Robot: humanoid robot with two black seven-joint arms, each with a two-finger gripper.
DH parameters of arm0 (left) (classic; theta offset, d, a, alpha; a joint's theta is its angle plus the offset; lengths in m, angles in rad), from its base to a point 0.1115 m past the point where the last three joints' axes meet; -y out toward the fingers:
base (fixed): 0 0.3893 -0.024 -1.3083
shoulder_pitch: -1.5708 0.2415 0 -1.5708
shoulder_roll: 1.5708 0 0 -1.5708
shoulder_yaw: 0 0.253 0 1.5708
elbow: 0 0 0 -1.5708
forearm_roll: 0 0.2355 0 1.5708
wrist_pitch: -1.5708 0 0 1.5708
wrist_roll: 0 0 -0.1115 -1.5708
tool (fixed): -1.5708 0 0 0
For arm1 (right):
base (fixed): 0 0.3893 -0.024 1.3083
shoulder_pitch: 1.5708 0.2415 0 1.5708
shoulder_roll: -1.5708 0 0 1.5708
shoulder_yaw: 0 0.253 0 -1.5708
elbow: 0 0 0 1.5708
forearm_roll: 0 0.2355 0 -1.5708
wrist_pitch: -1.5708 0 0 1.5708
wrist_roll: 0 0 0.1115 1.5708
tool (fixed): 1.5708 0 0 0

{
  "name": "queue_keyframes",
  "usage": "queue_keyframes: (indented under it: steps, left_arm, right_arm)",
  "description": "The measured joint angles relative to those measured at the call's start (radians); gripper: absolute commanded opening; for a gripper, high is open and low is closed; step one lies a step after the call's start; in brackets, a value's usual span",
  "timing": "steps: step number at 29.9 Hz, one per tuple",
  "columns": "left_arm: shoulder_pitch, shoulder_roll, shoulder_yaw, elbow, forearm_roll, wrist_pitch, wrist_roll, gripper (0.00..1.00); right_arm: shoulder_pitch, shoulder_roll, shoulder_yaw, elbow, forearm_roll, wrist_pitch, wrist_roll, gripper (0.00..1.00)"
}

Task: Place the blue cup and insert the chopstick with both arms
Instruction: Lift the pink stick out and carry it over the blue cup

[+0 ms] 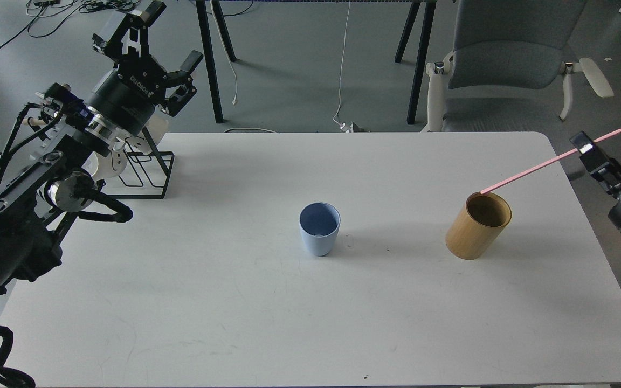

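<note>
The blue cup [319,228] stands upright in the middle of the white table [267,302], empty. My right gripper [586,146] is at the far right, past the table's edge, shut on the pink chopstick [537,170]. The stick slants down to the left, and its lower tip hangs just above the rim of the tan wooden cylinder [477,225]. My left gripper [151,40] is raised at the far left, beyond the table's back edge, open and empty, far from the cup.
A black wire rack [146,167] with white mugs stands at the back left corner, under my left arm. A grey office chair [510,70] and black table legs stand beyond the far edge.
</note>
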Motion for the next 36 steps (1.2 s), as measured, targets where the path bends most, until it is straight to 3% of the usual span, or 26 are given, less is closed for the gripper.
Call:
queue_keyframes:
  steps: [6,9,19,24,30,36]
  left_arm:
    - [0.026,0.0,0.002,0.027,0.0,0.0,0.0,0.98]
    - [0.043,0.003,0.002,0.034,0.0,0.0,0.0,0.98]
    - [0.085,0.011,0.002,0.043,0.0,0.0,0.0,0.98]
    - [0.101,0.013,0.0,0.047,-0.001,0.0,0.0,0.98]
    - [0.107,0.012,0.002,0.066,0.008,0.0,0.0,0.99]
    - [0.114,0.005,0.003,0.069,0.01,0.0,0.0,0.99]
  right_arm:
    - [0.078,-0.046,0.053,0.053,0.034,0.0,0.0,0.0]
    - [0.195,0.005,0.014,0.05,0.042,0.0,0.0,0.0]
    - [0.694,0.336,-0.457,-0.076,0.049,0.0,0.0,0.0]
    - [0.906,0.445,-0.715,-0.102,0.043,0.0,0.0,0.0]
    - [1.044,0.513,-0.919,-0.106,0.021,0.0,0.0,0.0]
    - [1.065,0.538,-1.03,-0.152,-0.056,0.0,0.0,0.0]
